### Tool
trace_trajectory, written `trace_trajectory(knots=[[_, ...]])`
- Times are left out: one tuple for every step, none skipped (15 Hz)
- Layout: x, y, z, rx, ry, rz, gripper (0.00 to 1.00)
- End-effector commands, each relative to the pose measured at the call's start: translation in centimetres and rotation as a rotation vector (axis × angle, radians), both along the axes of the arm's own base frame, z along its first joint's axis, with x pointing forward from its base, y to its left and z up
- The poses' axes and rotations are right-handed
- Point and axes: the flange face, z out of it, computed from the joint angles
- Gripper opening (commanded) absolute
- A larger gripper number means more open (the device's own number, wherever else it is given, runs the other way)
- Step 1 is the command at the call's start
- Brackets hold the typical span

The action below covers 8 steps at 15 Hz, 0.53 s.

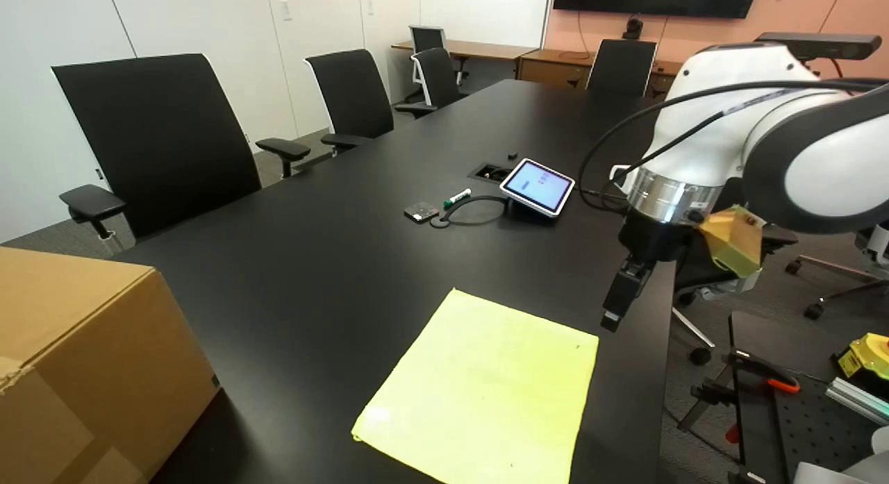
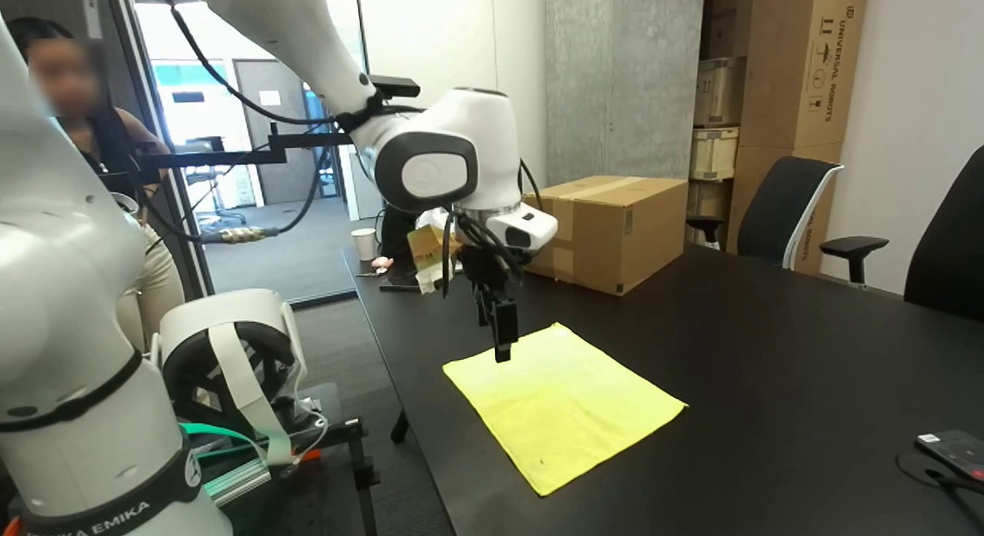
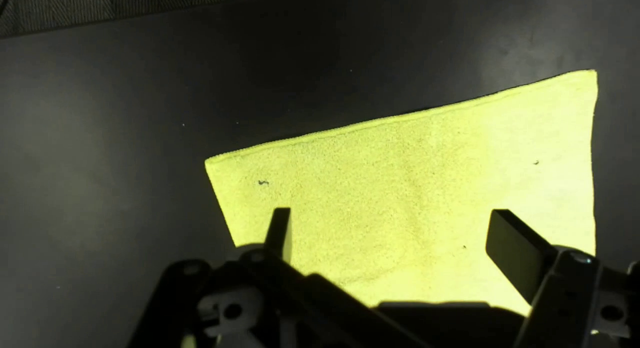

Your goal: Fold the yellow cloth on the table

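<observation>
One yellow cloth [image 1: 483, 394] lies flat near the right edge of the worktop [image 1: 312, 282] in an exterior view, and, probably light and limp, should best be pinched at its far right corner [image 1: 587, 345] by the empty, wide-spread pincer [image 3: 391, 210].

1 marker [image 1: 457, 197] lies near 1 tilted tablet [image 1: 537, 186].

In an exterior view, you have white wall panels [image 1: 201, 29] at ten o'clock behind black chairs [image 1: 167, 144], wooden cabinets [image 1: 549, 69] at one, a salmon wall [image 1: 799, 15] at two and grey carpet [image 1: 778, 289] at three.
</observation>
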Motion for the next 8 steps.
trace_trajectory(knots=[[1.1, -1.2, -4.1, 0.037, -0.009, 0.001, 1.0], [1.3, -1.5, -4.8, 0.044, -0.006, -0.002, 1.0], [1.5, -1.8, -6.1, 0.055, -0.003, -0.002, 1.0], [1.6, -2.0, -7.0, 0.066, -0.003, -0.006, 1.0], [1.6, -2.2, -7.8, 0.077, -0.002, -0.01, 1.0], [1.7, -2.5, -8.6, 0.087, -0.005, -0.01, 1.0], [1.8, -2.7, -9.4, 0.093, -0.01, -0.015, 1.0], [2.0, -3.0, -10.0, 0.094, -0.013, -0.014, 1.0]])
